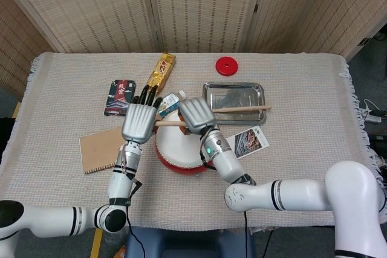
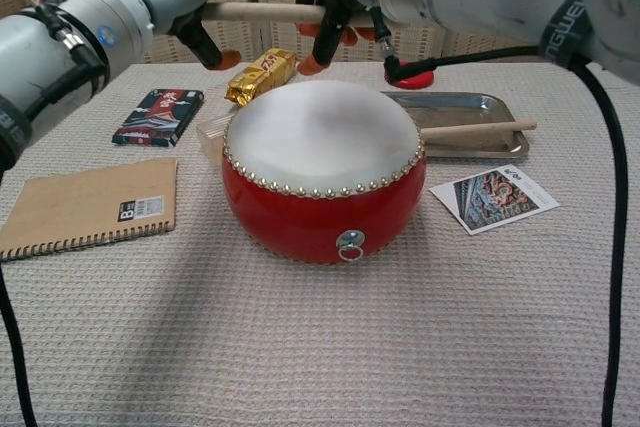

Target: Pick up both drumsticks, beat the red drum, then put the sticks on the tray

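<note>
With one drumstick [image 1: 240,109] already on the tray [image 1: 256,90], the second stick [image 2: 262,11] hovers above the red drum [image 2: 322,182], clamped in the right hand [image 1: 195,114], the left hand [image 1: 139,122] apparently releasing, fingers spread; next, carry it trayward.

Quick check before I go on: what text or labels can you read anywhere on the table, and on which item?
"B5": on the brown spiral notebook, by a small printed label too small to read.
Black packet: print too blurred to read.
Gold wrapper: red lettering, not legible.
Picture card: image only, no readable words.
</note>
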{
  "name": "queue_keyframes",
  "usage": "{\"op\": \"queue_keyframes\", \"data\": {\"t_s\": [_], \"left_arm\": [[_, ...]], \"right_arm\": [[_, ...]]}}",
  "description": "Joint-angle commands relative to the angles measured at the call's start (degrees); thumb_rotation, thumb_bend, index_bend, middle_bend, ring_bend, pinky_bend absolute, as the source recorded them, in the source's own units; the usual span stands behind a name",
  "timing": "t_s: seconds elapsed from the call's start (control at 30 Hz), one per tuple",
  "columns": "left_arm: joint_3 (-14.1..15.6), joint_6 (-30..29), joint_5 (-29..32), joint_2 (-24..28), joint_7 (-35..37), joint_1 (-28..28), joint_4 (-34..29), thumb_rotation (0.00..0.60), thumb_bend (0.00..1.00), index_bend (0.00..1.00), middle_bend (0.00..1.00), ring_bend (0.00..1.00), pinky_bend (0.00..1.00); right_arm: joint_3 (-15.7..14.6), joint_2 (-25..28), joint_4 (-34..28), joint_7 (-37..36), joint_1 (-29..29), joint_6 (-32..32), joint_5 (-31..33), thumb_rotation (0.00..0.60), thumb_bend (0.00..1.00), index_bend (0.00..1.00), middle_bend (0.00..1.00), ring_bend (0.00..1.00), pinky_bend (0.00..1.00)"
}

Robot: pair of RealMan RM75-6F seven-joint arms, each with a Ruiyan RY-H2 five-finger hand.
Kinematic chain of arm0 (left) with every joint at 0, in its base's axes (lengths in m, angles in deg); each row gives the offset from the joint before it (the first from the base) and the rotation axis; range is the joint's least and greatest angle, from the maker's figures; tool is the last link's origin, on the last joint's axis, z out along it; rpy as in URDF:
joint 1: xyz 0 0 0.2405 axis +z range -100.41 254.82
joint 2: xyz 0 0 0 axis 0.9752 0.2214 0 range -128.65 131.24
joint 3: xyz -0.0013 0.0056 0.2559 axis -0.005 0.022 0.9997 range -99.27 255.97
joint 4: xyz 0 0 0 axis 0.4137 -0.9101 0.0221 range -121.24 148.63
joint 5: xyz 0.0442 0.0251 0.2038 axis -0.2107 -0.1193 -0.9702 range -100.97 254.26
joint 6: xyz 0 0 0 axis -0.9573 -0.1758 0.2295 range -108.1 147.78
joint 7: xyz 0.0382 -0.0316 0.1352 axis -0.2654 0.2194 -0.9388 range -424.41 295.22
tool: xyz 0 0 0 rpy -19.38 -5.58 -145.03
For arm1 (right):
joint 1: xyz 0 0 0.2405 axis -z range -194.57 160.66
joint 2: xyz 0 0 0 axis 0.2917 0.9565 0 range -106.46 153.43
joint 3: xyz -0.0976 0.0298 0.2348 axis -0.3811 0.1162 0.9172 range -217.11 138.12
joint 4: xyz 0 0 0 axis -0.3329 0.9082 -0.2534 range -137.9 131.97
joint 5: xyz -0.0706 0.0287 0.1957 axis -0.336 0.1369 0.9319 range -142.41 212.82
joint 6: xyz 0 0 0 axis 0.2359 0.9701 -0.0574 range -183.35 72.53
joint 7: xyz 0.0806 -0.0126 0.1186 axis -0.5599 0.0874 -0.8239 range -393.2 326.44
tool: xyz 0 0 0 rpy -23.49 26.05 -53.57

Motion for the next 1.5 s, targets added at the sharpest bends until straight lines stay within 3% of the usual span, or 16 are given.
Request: {"op": "queue_keyframes", "data": {"t_s": [0.03,0.73,1.2,1.37,1.5], "left_arm": [[-0.16,0.32,0.29,0.41,0.31,0.13,-0.38,0.6,0.34,0.0,0.0,0.0,0.23],[-0.19,1.05,1.64,4.2,2.59,1.41,-4.13,0.6,0.31,0.0,0.0,0.0,0.16],[1.35,0.97,1.79,7.33,4.27,3.42,-4.5,0.6,0.31,0.0,0.0,0.0,0.16],[1.82,0.56,1.38,8.4,5.92,4.73,-4.49,0.6,0.31,0.0,0.0,0.0,0.16],[2.08,0.59,1.5,9.21,7.22,5.74,-4.55,0.6,0.31,0.0,0.0,0.0,0.16]], "right_arm": [[-0.03,0.14,-0.04,0.25,0.05,-0.09,0.11,0.6,0.24,1.0,0.9,0.75,0.79],[-1.38,2.45,-0.44,2.43,1.11,-0.43,1.22,0.6,0.24,1.0,0.9,0.76,0.8],[-5.0,13.37,-2.7,-0.4,7.3,-3.61,-1.44,0.6,0.24,1.0,0.9,0.76,0.8],[-7.1,15.94,1.01,-2.57,9.75,-6.76,-3.41,0.6,0.24,1.0,0.9,0.76,0.8],[-8.67,14.65,7.54,-4.52,10.88,-10.63,-4.82,0.6,0.24,1.0,0.9,0.76,0.8]]}}
